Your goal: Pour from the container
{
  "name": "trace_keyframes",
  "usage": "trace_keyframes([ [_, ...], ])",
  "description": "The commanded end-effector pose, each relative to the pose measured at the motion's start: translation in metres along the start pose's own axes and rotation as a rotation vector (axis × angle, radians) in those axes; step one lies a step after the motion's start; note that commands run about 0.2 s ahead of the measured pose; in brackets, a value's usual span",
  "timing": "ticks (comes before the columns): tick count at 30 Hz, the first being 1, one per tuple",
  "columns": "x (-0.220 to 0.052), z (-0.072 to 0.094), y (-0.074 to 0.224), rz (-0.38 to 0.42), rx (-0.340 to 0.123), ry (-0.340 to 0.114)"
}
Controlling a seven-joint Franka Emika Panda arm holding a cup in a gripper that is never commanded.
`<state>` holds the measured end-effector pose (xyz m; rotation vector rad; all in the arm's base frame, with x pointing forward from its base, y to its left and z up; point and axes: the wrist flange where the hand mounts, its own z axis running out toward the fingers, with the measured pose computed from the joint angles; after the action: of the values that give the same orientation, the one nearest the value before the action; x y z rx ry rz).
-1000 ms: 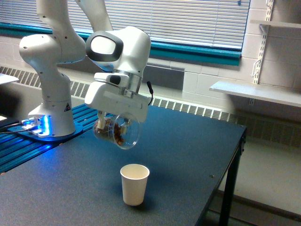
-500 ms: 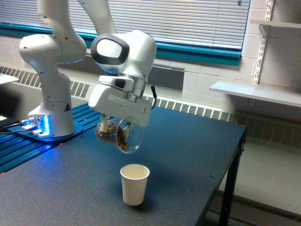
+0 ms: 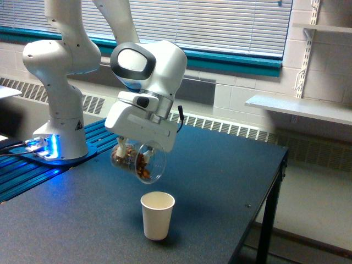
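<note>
Claw (image 3: pixel 127 149) has tipped container (image 3: pixel 140 161) further over paper cup (image 3: pixel 157 215).

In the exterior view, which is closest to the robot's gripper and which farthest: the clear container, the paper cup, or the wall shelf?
1. Clear container, held in the gripper.
2. Paper cup, on the table just below.
3. Wall shelf, far off at the view's right.

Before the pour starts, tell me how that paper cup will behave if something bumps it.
The paper cup looks empty and thin-walled, so probably very light and easily tipped. Tall for its narrow base, it would likely topple, then roll in an arc on the table.
</note>
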<state>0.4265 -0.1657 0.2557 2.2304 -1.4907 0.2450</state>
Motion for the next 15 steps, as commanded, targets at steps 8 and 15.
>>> trace_keyframes([
  [8,-0.002,0.0011,-0.0049,-0.018,-0.047,0.012],
  [15,-0.0031,0.0019,-0.0089,-0.02,-0.069,0.018],
])
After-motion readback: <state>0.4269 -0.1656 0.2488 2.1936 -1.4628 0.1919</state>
